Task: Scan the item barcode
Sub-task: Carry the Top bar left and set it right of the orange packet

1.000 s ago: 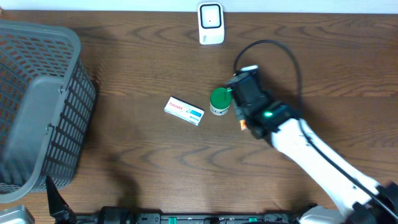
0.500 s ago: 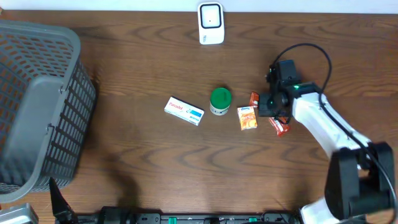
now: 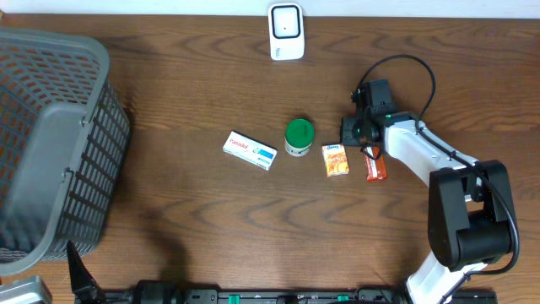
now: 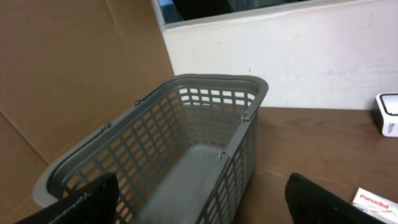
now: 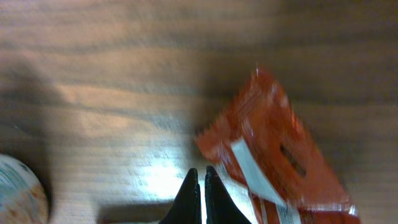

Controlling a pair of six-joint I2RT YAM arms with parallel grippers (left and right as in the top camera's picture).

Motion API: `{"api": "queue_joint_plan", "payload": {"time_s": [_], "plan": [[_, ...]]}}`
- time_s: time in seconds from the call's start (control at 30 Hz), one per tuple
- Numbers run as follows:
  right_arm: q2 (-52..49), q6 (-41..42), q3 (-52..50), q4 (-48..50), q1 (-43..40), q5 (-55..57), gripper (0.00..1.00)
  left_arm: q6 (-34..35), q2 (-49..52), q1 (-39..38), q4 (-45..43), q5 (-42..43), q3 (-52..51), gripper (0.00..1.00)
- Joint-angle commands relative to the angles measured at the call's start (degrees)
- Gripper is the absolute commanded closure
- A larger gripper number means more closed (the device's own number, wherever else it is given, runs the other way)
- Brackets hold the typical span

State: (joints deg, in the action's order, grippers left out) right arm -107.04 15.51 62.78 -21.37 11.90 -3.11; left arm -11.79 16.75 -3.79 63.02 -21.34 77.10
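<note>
Our right gripper (image 5: 200, 180) has its two dark fingers (image 5: 190, 193) pressed flat together at the bottom centre of the right wrist view, with nothing between them. Their tips sit over bare wood, just beside the left edge of the red packet (image 5: 273, 155). The packet fills the right half of that frame, lying flat and slanted from upper middle to lower right. We cannot tell whether a finger touches it. In the lower left corner we see a blurred pale and orange shape, too cut off to name.

From overhead, the red packet lies right of centre, just below and to the right of the gripper head. An orange carton (image 3: 336, 160) lies just to its left, apart from it. Further left stand a green-lidded tub (image 3: 298, 137) and then a white Panadol box (image 3: 250, 150), lying askew. The white scanner (image 3: 285, 31) stands at the top centre edge of the table (image 3: 186, 211), well apart from all these items. A grey basket (image 3: 51, 143) fills the left side.

Our left gripper (image 4: 199, 193) is spread wide, one finger in each lower corner of the left wrist view, holding nothing. The basket lies beyond them.
</note>
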Motion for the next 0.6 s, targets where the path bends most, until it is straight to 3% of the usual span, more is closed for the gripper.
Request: {"api": "queue_joint_plan", "payload": {"time_s": [0.0, 0.17, 0.27, 0.3, 0.43, 0.57], "plan": [[0.2, -0.83, 1.55, 0.31, -1.46, -2.95, 0.99, 0.55, -0.2, 0.35, 0.0, -0.37, 0.09, 0.14], [0.98, -5.01, 8.7, -8.37, -3.02, -6.38, 0.99, 0.59, -0.2, 0.35, 0.11, 1.31, 0.09, 0.14], [0.98, -10.25, 12.22, -13.25, -6.03, -16.06, 0.99, 2.16, -0.02, 0.35, 1.29, 11.28, -0.2, 0.14], [0.98, -10.88, 13.73, -15.85, -8.2, -19.39, 0.99, 6.29, 0.37, 0.35, 1.22, 14.82, -1.2, 0.14], [0.98, -10.88, 14.88, -20.81, -15.69, -19.3, 0.99, 14.75, 3.72, 0.35, 0.87, 22.62, -6.38, 0.14], [0.98, -10.75, 14.16, -28.41, -21.14, -15.17, 0.99, 14.91, 9.42, 0.35, 0.31, 28.76, -8.96, 0.14]]}}
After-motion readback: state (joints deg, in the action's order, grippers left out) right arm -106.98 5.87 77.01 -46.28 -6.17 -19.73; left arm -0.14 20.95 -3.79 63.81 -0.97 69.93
